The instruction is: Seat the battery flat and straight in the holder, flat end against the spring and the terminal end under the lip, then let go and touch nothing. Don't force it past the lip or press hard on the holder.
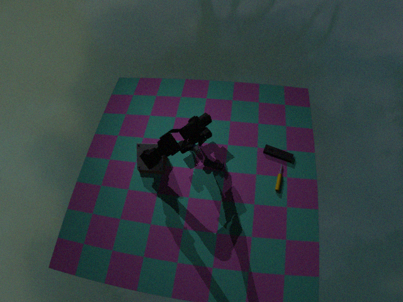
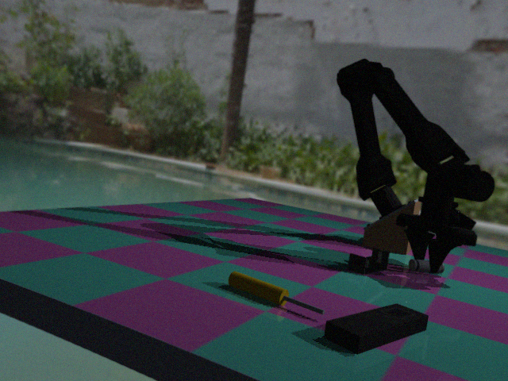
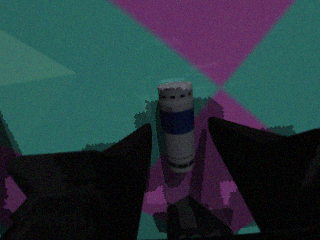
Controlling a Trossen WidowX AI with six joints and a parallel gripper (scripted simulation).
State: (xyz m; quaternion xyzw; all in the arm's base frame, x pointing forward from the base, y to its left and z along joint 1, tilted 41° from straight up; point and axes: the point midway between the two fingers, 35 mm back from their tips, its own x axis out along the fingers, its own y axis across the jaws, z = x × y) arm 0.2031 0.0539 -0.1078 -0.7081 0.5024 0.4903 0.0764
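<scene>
The battery [image 1: 196, 150] [image 2: 417, 265] [image 3: 178, 145], pale with a blue band, lies on its side on the checkered mat. My gripper [image 2: 427, 264] [image 3: 179, 125] points down over it, partly open, with one finger on each side. In the wrist view a gap shows between the battery and each fingertip. The dark holder [image 1: 213, 163] [image 2: 358, 263] [image 3: 200, 220] stands close by, at the bottom of the wrist view. It holds no battery. Its spring and lip are too dark to make out.
A black block [image 1: 278, 153] [image 2: 377, 328] and a screwdriver with a yellow handle [image 1: 278, 182] [image 2: 256, 286] lie well away from the gripper. The arm's base mount [image 1: 143, 168] [image 2: 385, 236] stands near the battery and holder. Dark arm shadows cross the mat.
</scene>
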